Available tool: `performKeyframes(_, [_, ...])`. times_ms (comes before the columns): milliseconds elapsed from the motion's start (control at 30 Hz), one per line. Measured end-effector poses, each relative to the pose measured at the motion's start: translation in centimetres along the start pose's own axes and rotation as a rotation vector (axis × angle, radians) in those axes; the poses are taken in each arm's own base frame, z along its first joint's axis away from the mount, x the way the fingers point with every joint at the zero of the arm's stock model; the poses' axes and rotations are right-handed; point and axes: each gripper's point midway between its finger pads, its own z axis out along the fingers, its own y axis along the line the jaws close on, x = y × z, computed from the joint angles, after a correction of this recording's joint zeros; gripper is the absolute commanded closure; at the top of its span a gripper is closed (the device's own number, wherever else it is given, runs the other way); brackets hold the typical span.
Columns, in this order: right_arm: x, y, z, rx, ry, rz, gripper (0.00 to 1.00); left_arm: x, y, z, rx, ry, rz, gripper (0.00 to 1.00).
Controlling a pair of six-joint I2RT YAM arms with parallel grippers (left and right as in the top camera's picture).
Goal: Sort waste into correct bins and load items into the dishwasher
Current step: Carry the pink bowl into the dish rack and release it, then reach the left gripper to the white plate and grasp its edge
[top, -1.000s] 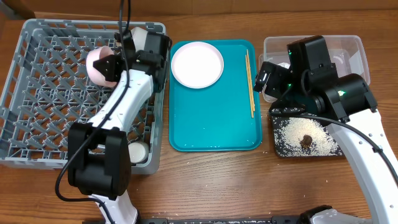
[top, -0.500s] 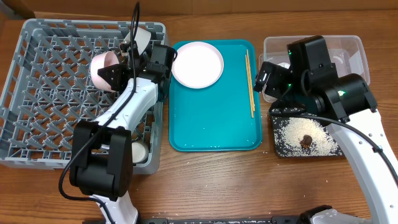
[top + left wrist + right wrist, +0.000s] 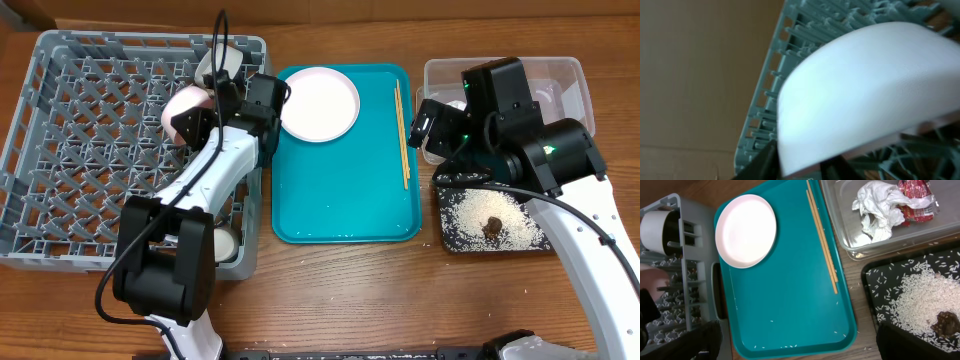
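Rice grains [image 3: 478, 212], nearest row: we find them spread in the black tray [image 3: 872, 290] at the near right of the surface [image 3: 350, 300], with a small brown lump [image 3: 493, 226] among them. A few stray grains lie on the wood beside that tray and along the near edge of the teal tray [image 3: 340, 190]. Near left, a small white cup [image 3: 222, 243] sits in the near right corner of the dish rack [image 3: 90, 150].

Middle row: the right claw [image 3: 797, 332] hangs between the teal tray and the bins, fingers spread wide with nothing between them. The chopsticks [image 3: 402, 135] lie side by side along the right side of the teal tray.

Farther: the left claw [image 3: 800, 169] is over the far right part of the rack, opening around the rim of a pale bowl [image 3: 182, 100]. The wrist view shows the bowl's rounded outside and lattice behind it. We cannot tell whether the bowl touches the rack. The white plate [image 3: 318, 103] rests in the far left corner of the teal tray.

Far row: a white vessel [image 3: 222, 62], cup or bowl we cannot tell, stands at the rack's far right corner. The clear tub [image 3: 572, 70], just beyond the black tray, holds crumpled white paper [image 3: 876, 207] and a red wrapper [image 3: 917, 202], touching each other.
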Motion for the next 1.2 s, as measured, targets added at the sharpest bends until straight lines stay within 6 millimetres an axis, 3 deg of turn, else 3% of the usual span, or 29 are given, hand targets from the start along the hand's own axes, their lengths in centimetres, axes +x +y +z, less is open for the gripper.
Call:
performKeyframes(33, [0.0,0.0,0.0,0.000,0.000,0.000,0.00,0.1,-0.3,-0.1,0.013,-0.001,0.021,0.64])
performKeyframes(133, [0.0,0.0,0.0,0.000,-0.001,0.000,0.00,0.0,-0.9,-0.6,0.039,-0.009,0.060,0.23])
performKeyframes(167, [0.0,0.0,0.0,-0.001,0.000,0.000,0.00,0.0,-1.2,-0.7,0.054,-0.010,0.063,0.03])
performKeyframes(200, [0.0,0.0,0.0,0.000,-0.001,0.000,0.00,0.0,-1.7,-0.9,0.074,-0.013,0.061,0.00])
performKeyframes(600, [0.0,0.0,0.0,0.000,0.000,0.000,0.00,-0.4,-4.5,-4.0,0.206,-0.045,0.031,0.00])
performKeyframes(700, [0.0,0.0,0.0,0.000,0.000,0.000,0.00,-0.7,-5.4,-5.0,0.327,-0.003,0.026,0.00])
performKeyframes(867, [0.0,0.0,0.0,0.000,0.000,0.000,0.00,-5.1,-7.2,-9.6,0.684,0.002,-0.100,0.00])
performKeyframes(933, [0.0,0.0,0.0,-0.001,0.000,0.000,0.00,-7.9,-8.5,-13.0,0.911,-0.029,-0.172,0.00])
performKeyframes(1000, [0.0,0.0,0.0,0.000,-0.001,0.000,0.00,-9.3,-9.2,-15.5,1.062,-0.045,-0.217,0.00])
performKeyframes(1067, [0.0,0.0,0.0,0.000,-0.001,0.000,0.00,-9.7,-10.0,-17.5,1.177,-0.014,-0.269,0.00])
performKeyframes(1200, [0.0,0.0,0.0,0.000,0.000,0.000,0.00,-9.1,-11.4,-18.2,1.222,0.110,-0.382,0.00])
